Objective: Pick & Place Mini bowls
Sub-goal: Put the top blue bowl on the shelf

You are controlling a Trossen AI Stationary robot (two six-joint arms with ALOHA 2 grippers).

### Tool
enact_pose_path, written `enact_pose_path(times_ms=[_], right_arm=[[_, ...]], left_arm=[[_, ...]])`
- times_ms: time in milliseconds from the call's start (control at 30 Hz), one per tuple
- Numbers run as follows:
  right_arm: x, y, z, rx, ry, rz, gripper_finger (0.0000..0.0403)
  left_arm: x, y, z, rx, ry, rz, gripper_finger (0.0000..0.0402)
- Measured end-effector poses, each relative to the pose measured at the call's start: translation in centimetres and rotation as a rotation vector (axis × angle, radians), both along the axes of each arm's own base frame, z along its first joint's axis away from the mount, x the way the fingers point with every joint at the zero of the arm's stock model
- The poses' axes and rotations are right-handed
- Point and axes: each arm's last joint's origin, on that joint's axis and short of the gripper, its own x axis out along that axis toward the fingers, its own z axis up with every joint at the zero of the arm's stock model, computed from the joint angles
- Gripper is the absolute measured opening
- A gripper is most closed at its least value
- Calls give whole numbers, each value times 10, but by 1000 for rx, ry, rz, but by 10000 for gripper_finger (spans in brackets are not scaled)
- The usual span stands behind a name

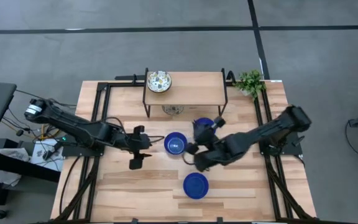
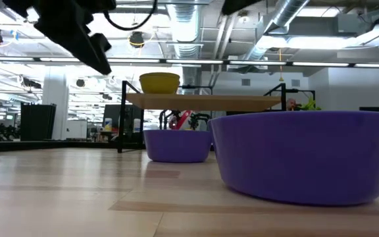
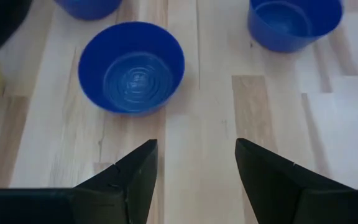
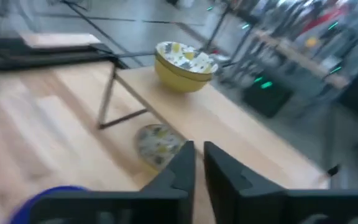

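Three blue mini bowls stand upright on the table: one at the middle, one near the front edge, and one partly hidden under my right gripper. A patterned bowl sits on the small shelf, and another lies on the table beneath it. My left gripper hovers open just left of the middle blue bowl, its fingers clear of it. My right gripper is raised, shut on nothing, and points toward the shelf.
The wooden shelf on black legs stands at the table's far middle. A small green plant sits at the far right corner. Black frame rails run along both table sides. Bare wood lies at the near left of the table.
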Motion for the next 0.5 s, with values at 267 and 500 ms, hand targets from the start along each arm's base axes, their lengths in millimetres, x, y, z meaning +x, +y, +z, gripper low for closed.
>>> enact_pose_path(times_ms=[267,500], right_arm=[[-50,10,21,128,-34,7,2],[-79,18,20,158,-15,-30,0]], left_arm=[[38,-14,-14,84,-121,70,214],[59,-20,-15,82,-268,101,214]])
